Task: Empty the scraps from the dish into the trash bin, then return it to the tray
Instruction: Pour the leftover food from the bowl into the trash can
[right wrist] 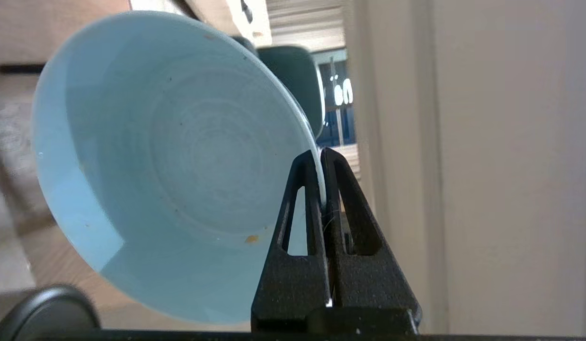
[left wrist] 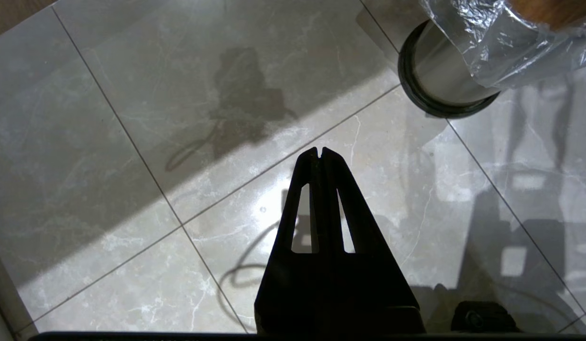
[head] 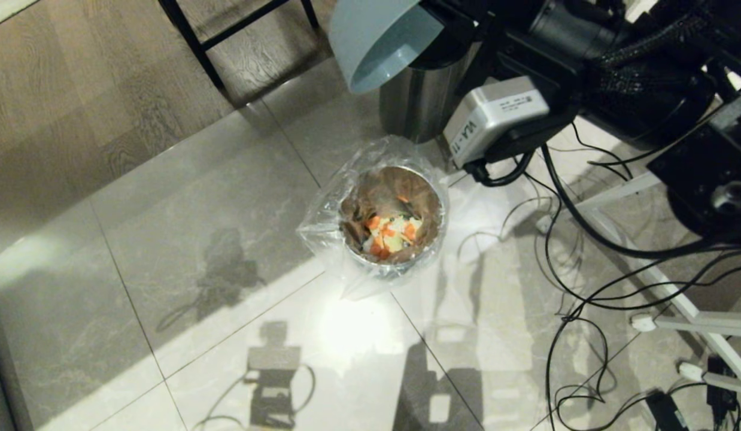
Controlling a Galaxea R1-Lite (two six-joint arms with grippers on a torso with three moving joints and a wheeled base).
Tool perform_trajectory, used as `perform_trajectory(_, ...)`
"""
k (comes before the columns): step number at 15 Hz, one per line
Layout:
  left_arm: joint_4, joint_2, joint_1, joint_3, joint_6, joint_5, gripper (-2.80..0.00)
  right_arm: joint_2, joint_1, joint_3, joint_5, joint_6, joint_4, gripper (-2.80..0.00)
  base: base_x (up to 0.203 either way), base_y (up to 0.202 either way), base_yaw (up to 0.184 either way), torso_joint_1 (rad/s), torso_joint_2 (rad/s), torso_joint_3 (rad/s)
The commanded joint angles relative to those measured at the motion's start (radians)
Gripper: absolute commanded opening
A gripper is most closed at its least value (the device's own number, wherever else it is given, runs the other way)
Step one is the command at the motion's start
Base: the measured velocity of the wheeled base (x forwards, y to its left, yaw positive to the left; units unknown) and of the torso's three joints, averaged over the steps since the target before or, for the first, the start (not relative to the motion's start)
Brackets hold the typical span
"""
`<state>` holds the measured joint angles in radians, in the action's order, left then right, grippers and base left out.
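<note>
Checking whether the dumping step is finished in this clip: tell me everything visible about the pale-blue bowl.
The pale-blue bowl is small, round and smooth-walled, glazed like ceramic. It is held in the air, tipped steeply on its side, above and beyond the lined steel trash bin, near the second steel bin. The right claw is shut on its rim, one finger inside, one outside. Its inside is nearly empty: only a small orange speck and faint specks cling.

Counts: one small round pale-blue bowl. Two steel cylindrical bins: one lined with crinkled clear plastic, one behind it with a black lid. Orange and pale yellow vegetable scraps: several, exact number unreadable. Two black grippers, one left, one right.
</note>
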<state>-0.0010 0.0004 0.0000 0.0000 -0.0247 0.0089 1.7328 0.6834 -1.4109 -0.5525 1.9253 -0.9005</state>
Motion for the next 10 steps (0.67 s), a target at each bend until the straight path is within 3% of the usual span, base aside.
perform_trajectory(1,0.000,0.001,0.000,0.000,0.000,0.000,-2.80,0.007,-0.002,0.008,-0.003,0.010,-0.010,-2.80,0.000,0.000,0.000,0.000,0.00,0.000)
perform_trajectory(5,0.000,0.000,0.000,0.000,0.000,0.000,-2.80,0.011,-0.001,0.015,0.010,0.000,-0.012,-2.80,0.000,0.000,0.000,0.000,0.00,0.000)
perform_trajectory(7,0.000,0.001,0.000,0.000,-0.001,0.000,-2.80,0.019,0.001,0.019,0.110,-0.040,-0.012,-2.80,0.000,0.000,0.000,0.000,0.00,0.000)
perform_trajectory(10,0.000,0.001,0.000,0.000,-0.001,0.000,-2.80,0.006,0.002,0.047,0.332,-0.104,0.037,-2.80,0.000,0.000,0.000,0.000,0.00,0.000)
